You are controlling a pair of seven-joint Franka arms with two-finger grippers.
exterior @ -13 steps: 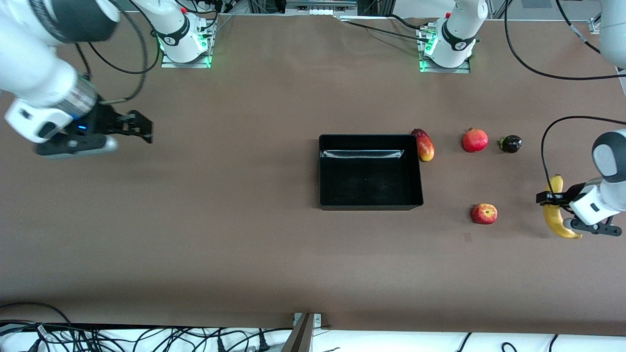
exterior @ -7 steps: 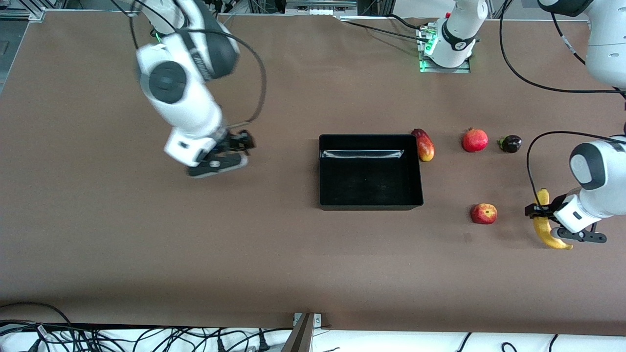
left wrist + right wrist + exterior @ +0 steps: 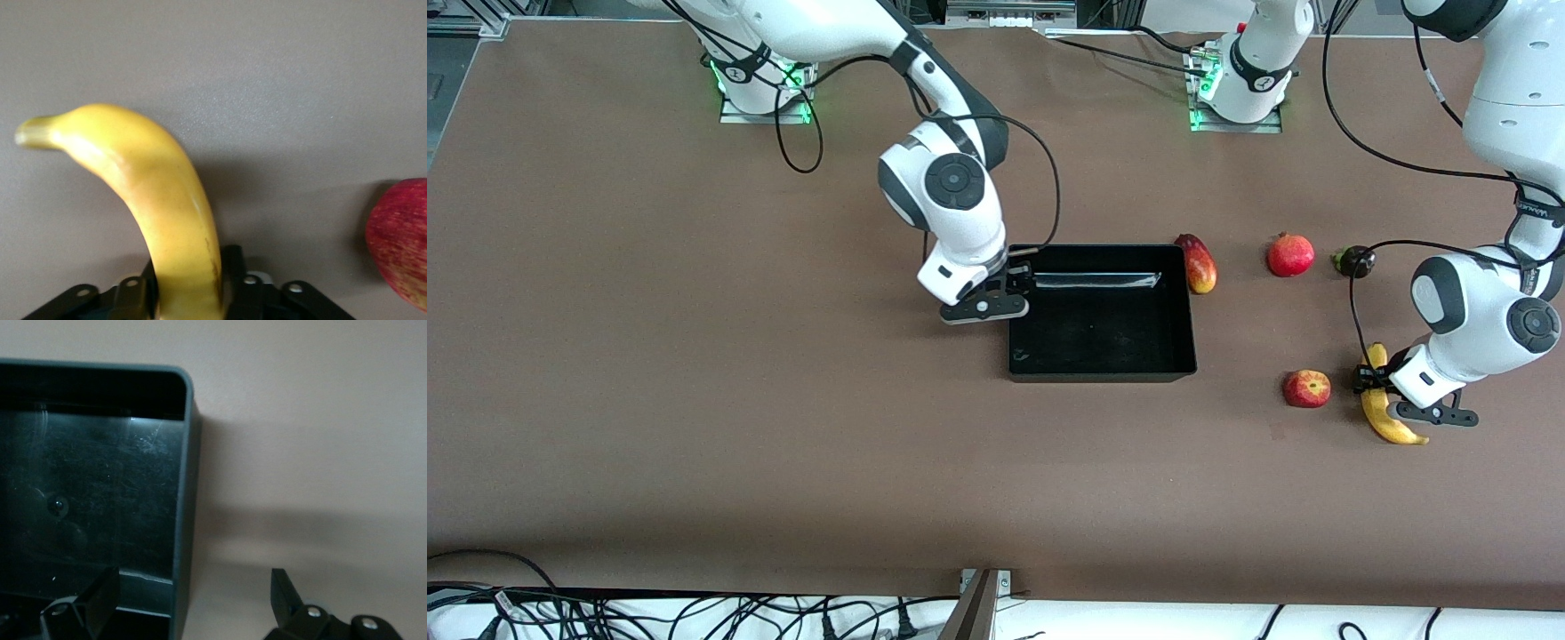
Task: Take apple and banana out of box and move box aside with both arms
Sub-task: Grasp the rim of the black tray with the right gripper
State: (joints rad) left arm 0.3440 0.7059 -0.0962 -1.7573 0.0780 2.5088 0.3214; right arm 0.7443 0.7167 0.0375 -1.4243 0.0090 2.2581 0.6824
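The shallow glossy black plastic box sits empty at mid-frame on the brown desk. The small red apple and the long yellow banana both lie outside it, lower in the frame toward the left arm's end. The left end effector sits around the banana's middle, and I cannot tell whether it grips or has let go. The right end effector is spread wide, straddling the box's short wall. To do this step well, it should probably seat deeper before clenching. The left should free the banana, lift straight up clear of the apple, and take the facing wall so the box slides evenly.
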